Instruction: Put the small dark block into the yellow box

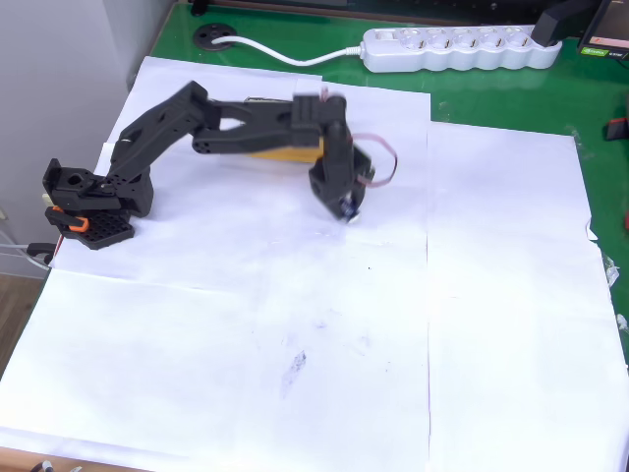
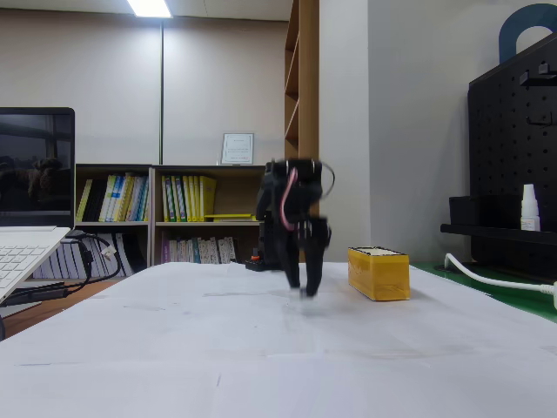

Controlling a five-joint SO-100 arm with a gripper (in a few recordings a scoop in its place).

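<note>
The black arm reaches across the white paper, and its gripper points down close to the sheet, blurred by motion. A tiny dark piece with a pale mark, the small dark block, shows at the fingertips, which look closed on it. The yellow box lies under the arm's forearm in the overhead view, mostly covered. In the fixed view the yellow box stands to the right of the gripper, mustard sides and pale top, a short gap away.
The arm's base sits at the left edge of the paper. A white power strip and its cable lie on the green mat at the back. A laptop stands at the left in the fixed view.
</note>
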